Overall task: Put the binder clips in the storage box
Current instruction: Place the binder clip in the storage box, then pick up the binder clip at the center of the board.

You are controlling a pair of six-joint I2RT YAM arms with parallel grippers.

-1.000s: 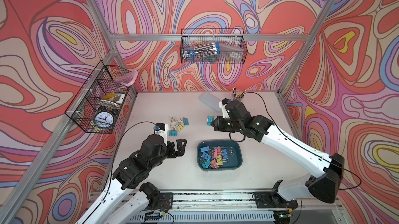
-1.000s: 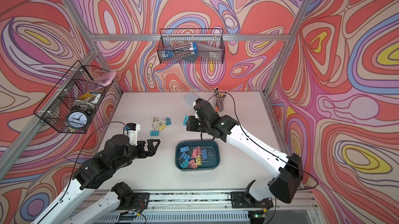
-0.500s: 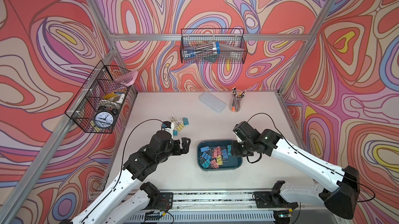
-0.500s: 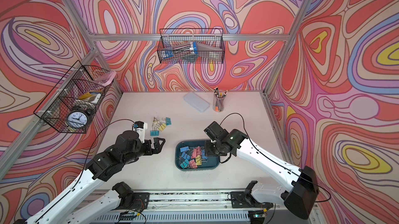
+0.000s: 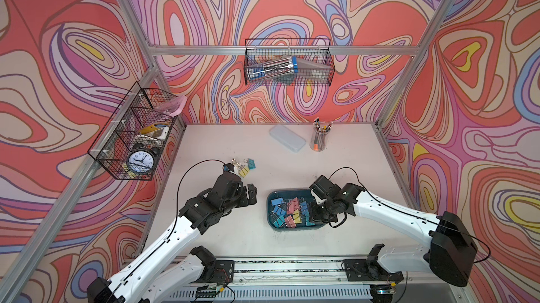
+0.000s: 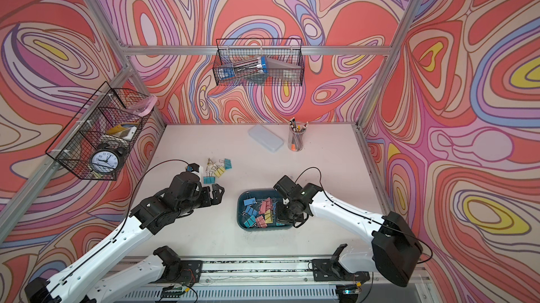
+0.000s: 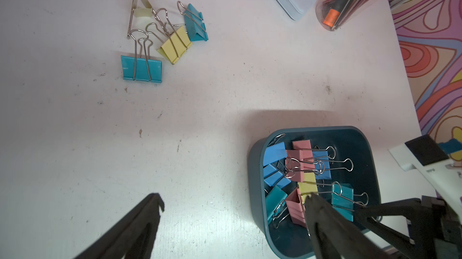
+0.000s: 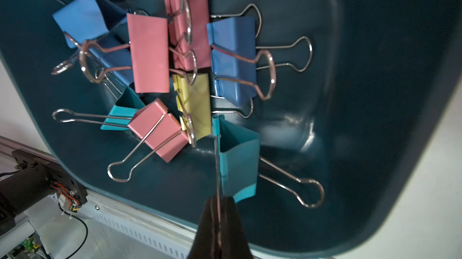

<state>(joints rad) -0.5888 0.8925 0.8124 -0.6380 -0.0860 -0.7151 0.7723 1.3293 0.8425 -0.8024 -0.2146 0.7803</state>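
1. Matte black left gripper (image 7: 235, 199) hovers over the scuffed pale table (image 7: 225, 95), fingers spread wide and empty.
2. Loose binder clips (image 7: 175, 45) of folded pastel metal with silver wire loops lie nearby.
3. The glossy, round-cornered storage box (image 7: 255, 182) holds piled clips (image 8: 150, 55).
4. The right gripper (image 8: 218, 202) pinches a teal clip (image 8: 237, 160) by its wire handle above the box.

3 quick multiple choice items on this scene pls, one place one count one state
1. On the table, the pencil cup stands: A) at the near edge; B) beside the pale case at the far edge; C) in the middle.
2. How many binder clips lie on the table outside the storage box? A) one; B) four; C) nine.
3. The right gripper is: A) wide open; B) shut, empty; C) shut on a teal clip's wire handle.
Answers: B, they stand together there; B, two yellow, two teal; C, its closed jaws pinch the wire.
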